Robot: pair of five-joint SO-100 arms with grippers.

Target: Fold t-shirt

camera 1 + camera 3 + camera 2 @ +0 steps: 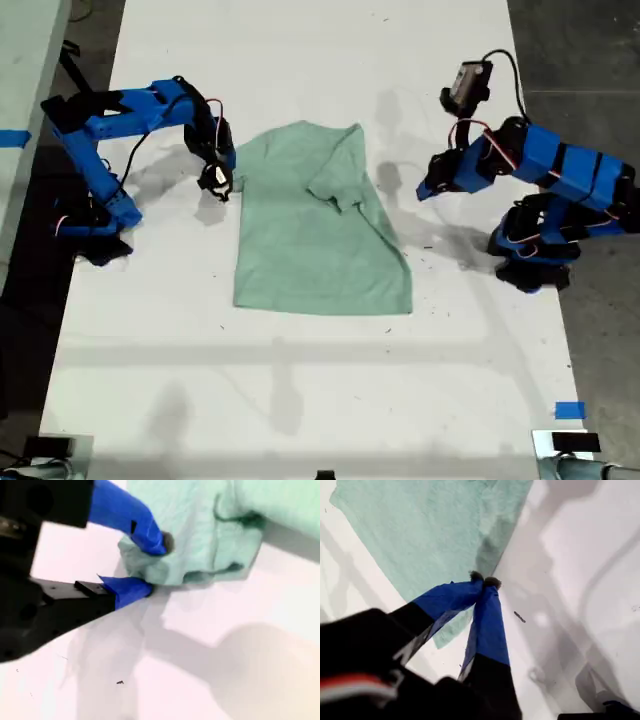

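Exterior view: t-shirt (318, 225) mid-surface (300, 400), one sleeve folded in. Second gripper (152, 565) pinching the other sleeve; first gripper (485, 582) closed, empty, aloft. Next, probably: lift, carry sleeve inward.

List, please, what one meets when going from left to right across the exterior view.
My second tool, clamped on the cloth's edge → the t-shirt → my first tool, shut and clear of the cloth.
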